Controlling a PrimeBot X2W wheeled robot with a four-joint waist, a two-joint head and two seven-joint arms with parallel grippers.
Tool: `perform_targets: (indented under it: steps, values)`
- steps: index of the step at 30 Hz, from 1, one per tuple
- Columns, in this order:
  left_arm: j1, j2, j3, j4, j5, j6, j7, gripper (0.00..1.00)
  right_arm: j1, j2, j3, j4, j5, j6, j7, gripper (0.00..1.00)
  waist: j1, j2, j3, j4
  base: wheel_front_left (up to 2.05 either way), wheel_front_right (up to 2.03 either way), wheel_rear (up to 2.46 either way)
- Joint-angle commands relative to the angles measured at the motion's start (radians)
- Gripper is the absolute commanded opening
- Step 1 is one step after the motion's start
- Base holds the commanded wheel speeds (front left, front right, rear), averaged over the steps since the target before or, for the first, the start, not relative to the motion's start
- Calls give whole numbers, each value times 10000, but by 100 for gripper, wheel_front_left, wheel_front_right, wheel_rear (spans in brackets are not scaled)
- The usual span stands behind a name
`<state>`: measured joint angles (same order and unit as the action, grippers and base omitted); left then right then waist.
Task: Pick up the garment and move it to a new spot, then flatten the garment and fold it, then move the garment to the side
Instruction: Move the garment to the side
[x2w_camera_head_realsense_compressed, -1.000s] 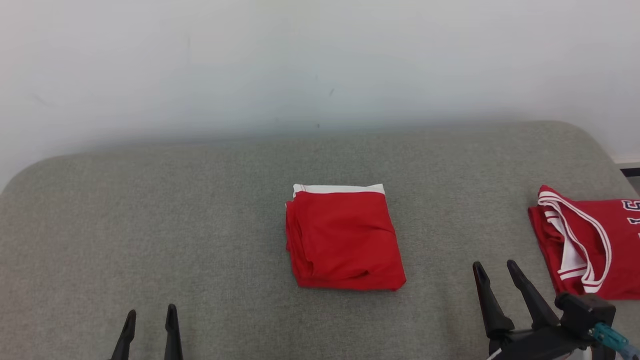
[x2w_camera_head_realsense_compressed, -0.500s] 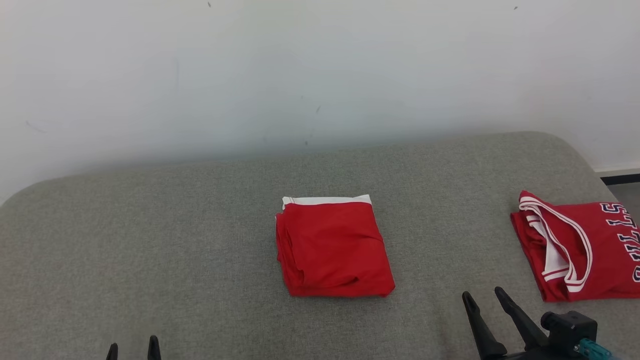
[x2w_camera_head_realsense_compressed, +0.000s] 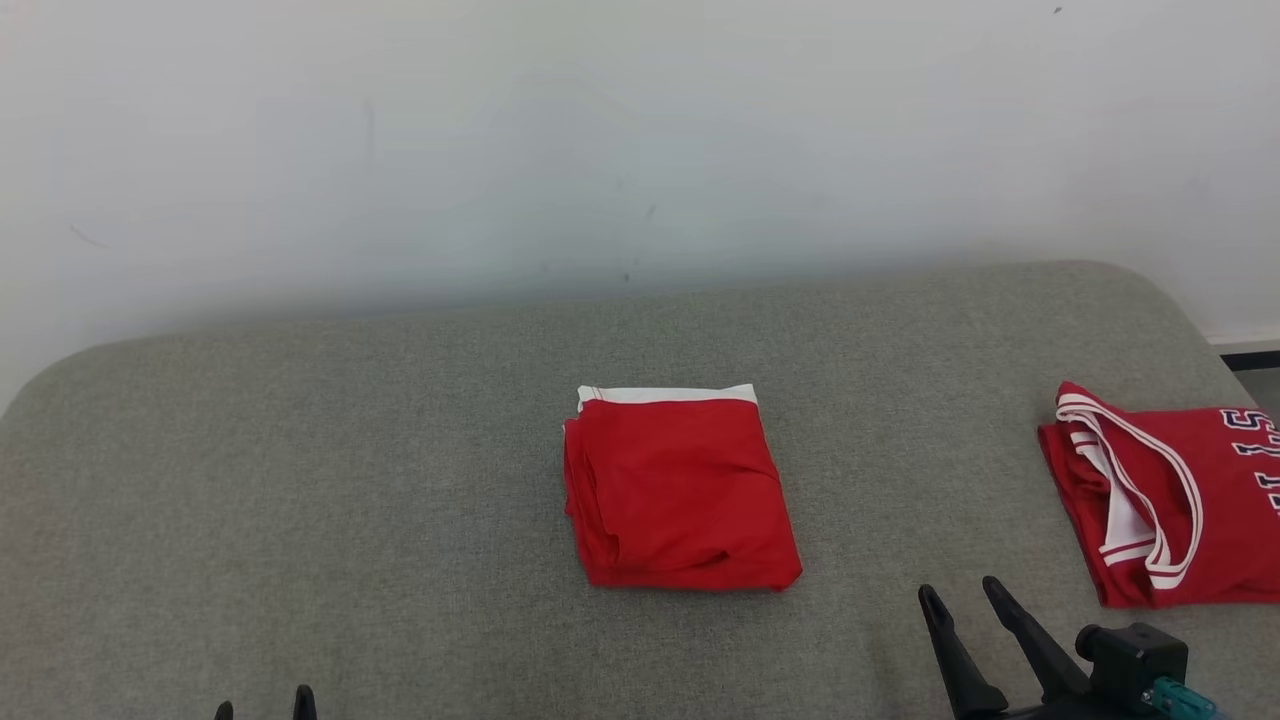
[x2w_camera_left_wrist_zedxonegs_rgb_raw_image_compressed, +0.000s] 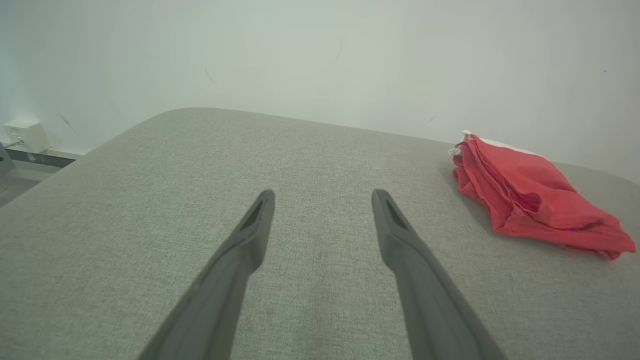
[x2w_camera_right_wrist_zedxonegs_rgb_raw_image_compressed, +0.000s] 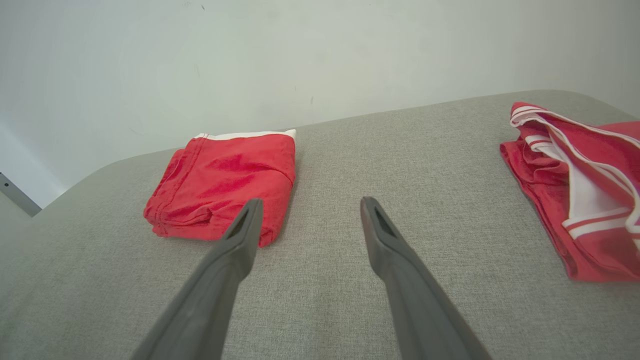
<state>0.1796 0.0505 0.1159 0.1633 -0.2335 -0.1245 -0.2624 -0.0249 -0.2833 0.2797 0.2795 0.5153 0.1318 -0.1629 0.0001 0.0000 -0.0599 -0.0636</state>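
Note:
A red garment (x2w_camera_head_realsense_compressed: 680, 490) with a white band along its far edge lies folded into a neat square in the middle of the grey padded surface (x2w_camera_head_realsense_compressed: 400, 450). In the right wrist view the garment (x2w_camera_right_wrist_zedxonegs_rgb_raw_image_compressed: 225, 182) lies just left of my open right gripper (x2w_camera_right_wrist_zedxonegs_rgb_raw_image_compressed: 311, 201). That right gripper (x2w_camera_head_realsense_compressed: 960, 590) hovers near the front edge, to the garment's right and apart from it. My left gripper (x2w_camera_head_realsense_compressed: 262, 705) peeks in at the lower left, far from the cloth. The left gripper (x2w_camera_left_wrist_zedxonegs_rgb_raw_image_compressed: 322, 195) stands open over bare fabric, with the garment (x2w_camera_left_wrist_zedxonegs_rgb_raw_image_compressed: 530, 195) well off to its right.
A second red jersey (x2w_camera_head_realsense_compressed: 1170, 500) with white trim and dark lettering lies folded at the right edge of the surface, also to the right as the jersey (x2w_camera_right_wrist_zedxonegs_rgb_raw_image_compressed: 585, 185) in the right wrist view. A white wall (x2w_camera_head_realsense_compressed: 640, 130) rises behind. The surface's corners are rounded.
Both grippers have drawn back toward the bottom of the head view, the left one most. The camera has shifted a little. The folded garment and the jersey lie as before.

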Motion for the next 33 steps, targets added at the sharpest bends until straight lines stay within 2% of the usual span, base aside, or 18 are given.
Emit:
perform_targets:
  steps: [1,17,22,25,29,33]
  values:
    - [41,-5,7,-22,38,-46,-27,100,-110,14,15,18,80,-21,-25,100,-1,0,15,5,0,0,0]
    - [-94,-5,-2,23,164,-45,-27,100,-147,72,115,221,228,-21,-126,100,-1,0,37,92,0,0,0]
    - [-135,-5,-63,19,154,-49,-27,100,-384,15,134,337,275,-21,225,100,-1,0,43,170,0,0,0]
    - [-120,-4,-130,-9,138,-52,-27,100,-725,-87,232,333,328,-21,737,100,-1,0,48,265,0,0,0]
    - [-111,-5,-203,-52,91,-55,-27,100,-1747,-203,506,456,715,-21,2381,100,-1,0,130,379,0,0,0]
    - [-234,-4,-346,-107,99,-56,-27,100,-3066,-16,531,999,919,-21,4172,100,-1,0,333,622,0,0,0]
